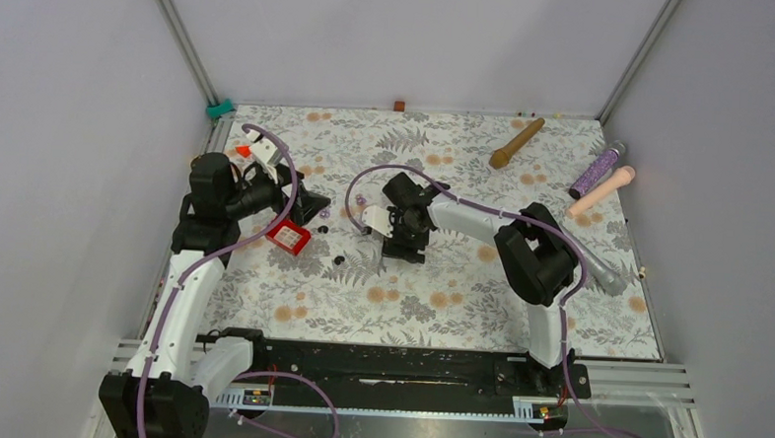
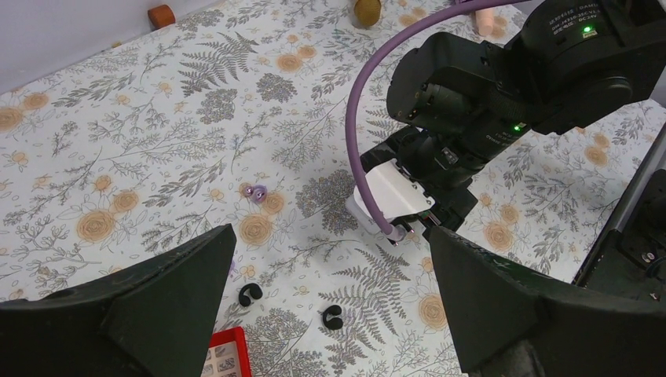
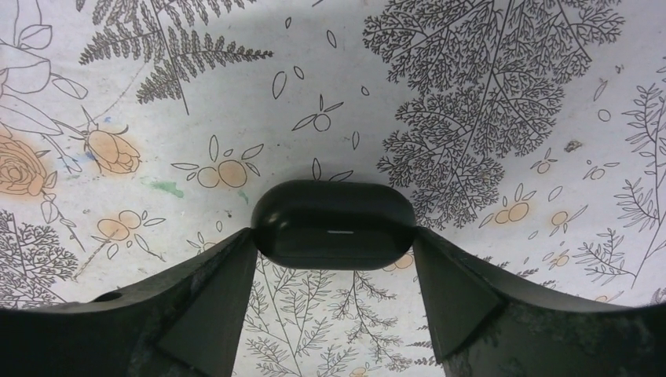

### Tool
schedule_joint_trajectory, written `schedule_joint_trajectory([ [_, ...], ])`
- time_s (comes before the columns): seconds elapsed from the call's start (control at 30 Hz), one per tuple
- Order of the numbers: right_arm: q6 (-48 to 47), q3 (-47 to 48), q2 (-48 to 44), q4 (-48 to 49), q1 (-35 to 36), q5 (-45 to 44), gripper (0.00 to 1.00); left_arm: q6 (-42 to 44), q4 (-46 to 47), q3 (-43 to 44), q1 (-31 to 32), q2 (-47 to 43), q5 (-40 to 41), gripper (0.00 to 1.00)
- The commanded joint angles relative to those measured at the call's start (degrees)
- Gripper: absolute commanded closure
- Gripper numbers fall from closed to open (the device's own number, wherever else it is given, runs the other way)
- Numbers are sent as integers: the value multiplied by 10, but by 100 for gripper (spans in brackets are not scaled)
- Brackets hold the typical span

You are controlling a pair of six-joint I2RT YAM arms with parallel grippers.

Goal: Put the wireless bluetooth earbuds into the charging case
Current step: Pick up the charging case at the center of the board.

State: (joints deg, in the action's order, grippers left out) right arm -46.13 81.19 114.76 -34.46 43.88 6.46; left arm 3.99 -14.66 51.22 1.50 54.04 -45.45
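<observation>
Remote session: my right hand [image 3: 334, 236] is clamped on both ends of the closed black charging case [image 3: 334, 216]. It pins the case flat on the floral desk [image 3: 471, 94], I judge so that the lid can be opened. My left hand [image 2: 331, 232] hovers, fingers wide apart, over the black earbuds [image 2: 250, 294] and the purple pair [image 2: 257, 192]. Both pairs lie loose left of the case, near the red tray [image 2: 228, 353].

Robot test cell in lab setting. Plain pale wall panels [image 1: 60, 165] held by bare metal frame posts [image 1: 180, 37] enclose table under floral cloth [image 1: 439, 310]. Left arm [image 1: 178, 299] and right arm [image 1: 546, 330] bolted to black rail [image 1: 397, 363] at near edge; purple cables [image 2: 353, 118] loop over both.
</observation>
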Motion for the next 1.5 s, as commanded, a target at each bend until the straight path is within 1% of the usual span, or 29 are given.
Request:
schedule_joint_trajectory([
  [0.0,4,25,6,-19,6,-9,24,-3,36,-3,-3,-9,-10,1],
  [0.13,2,12,-10,-11,6,-9,31,-22,58,-12,-3,-7,13,2],
  [0.23,-2,-12,-41,9,7,-12,39,-37,80,-19,-3,3,33,2],
  [0.33,-4,-34,-83,28,7,-8,39,-72,97,-20,-3,18,54,1],
  [0.47,-11,-69,-161,54,7,6,40,-103,109,-11,-3,49,70,1],
  [0.6,-22,-113,-249,86,7,28,40,-121,91,20,8,102,45,1],
  [0.7,-28,-148,-323,116,6,43,41,-105,39,64,52,148,38,1],
  [0.77,-34,-167,-361,130,7,50,41,-102,13,92,89,177,19,1],
  [0.9,-42,-188,-413,137,7,46,41,-135,2,144,143,225,-34,2],
  [1.0,-44,-204,-440,140,7,42,41,-156,-6,180,178,265,-52,1],
  [1.13,-36,-217,-464,147,6,58,41,-171,-8,207,223,299,-60,1],
  [1.27,-31,-222,-472,155,7,57,41,-171,-13,214,262,324,-59,1],
  [1.47,-36,-237,-472,171,7,53,41,-164,-20,216,295,347,-61,1],
])
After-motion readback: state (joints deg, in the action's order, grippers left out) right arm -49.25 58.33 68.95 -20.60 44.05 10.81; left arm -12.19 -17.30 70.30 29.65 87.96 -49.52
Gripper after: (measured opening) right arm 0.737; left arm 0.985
